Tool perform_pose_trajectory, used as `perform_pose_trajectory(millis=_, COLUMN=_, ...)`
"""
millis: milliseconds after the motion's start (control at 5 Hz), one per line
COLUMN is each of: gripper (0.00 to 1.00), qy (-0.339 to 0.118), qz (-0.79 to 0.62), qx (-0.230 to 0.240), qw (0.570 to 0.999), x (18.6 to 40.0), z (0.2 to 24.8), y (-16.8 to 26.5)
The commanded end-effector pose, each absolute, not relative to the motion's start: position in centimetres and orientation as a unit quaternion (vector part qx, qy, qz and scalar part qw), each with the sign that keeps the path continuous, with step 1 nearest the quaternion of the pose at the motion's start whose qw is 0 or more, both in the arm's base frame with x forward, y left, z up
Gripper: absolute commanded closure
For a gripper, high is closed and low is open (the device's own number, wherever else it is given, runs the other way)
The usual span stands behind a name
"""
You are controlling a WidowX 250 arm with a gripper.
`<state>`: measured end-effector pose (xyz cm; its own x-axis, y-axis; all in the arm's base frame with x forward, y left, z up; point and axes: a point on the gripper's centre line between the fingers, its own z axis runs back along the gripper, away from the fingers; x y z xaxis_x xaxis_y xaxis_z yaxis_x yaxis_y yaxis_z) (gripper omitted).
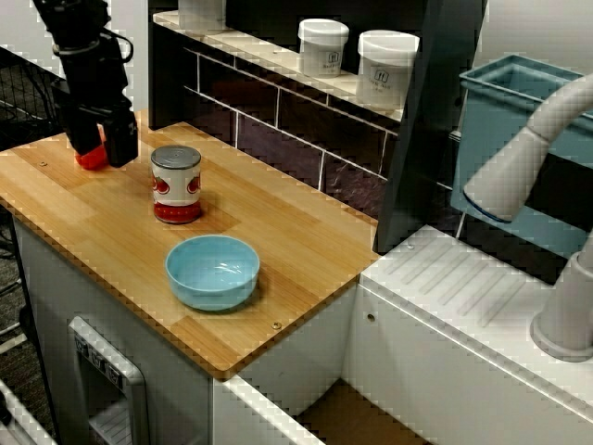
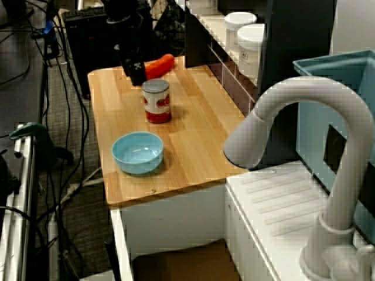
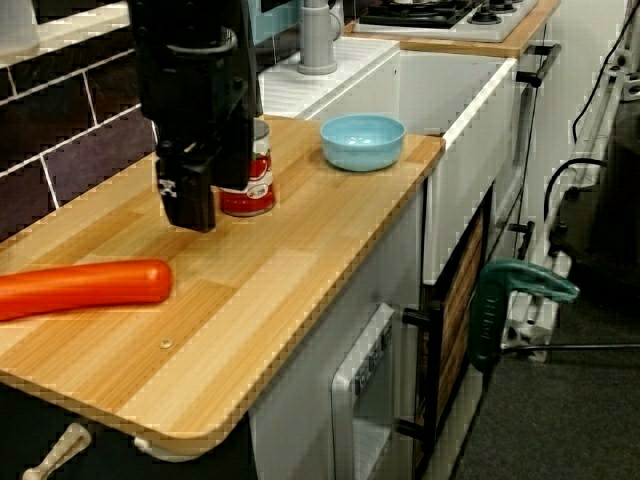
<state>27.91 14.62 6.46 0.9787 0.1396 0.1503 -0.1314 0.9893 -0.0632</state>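
My black gripper (image 1: 102,144) hangs low over the far left end of the wooden counter (image 1: 278,232), its fingers apart and nothing between them. An orange carrot-like stick (image 3: 80,288) lies flat on the wood just beside it, not held; in the front view only its end (image 1: 91,158) shows behind the fingers. A red and white tin can (image 1: 176,184) stands upright a short way right of the gripper. In the view from the counter's end, the gripper (image 3: 195,205) partly hides the can (image 3: 252,185). A light blue bowl (image 1: 212,271) sits beyond the can, near the front edge.
A dark tiled back wall with a shelf holds three white jars (image 1: 386,67). Right of the counter are a white sink top (image 1: 463,287), a grey faucet (image 1: 519,167) and a blue bin (image 1: 519,102). Cables lie on the floor to the left (image 2: 58,146).
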Motion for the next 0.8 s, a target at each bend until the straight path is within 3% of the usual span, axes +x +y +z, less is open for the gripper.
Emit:
perform_pose_trajectory(millis=0, gripper=0.0, qy=-0.085, qz=0.073, qx=-0.017, qw=0.994, x=28.2, z=7.0, y=14.8)
perform_pose_trajectory(millis=600, gripper=0.0, qy=-0.077, qz=0.069, qx=-0.02, qw=0.994, x=27.9, z=7.3, y=11.1)
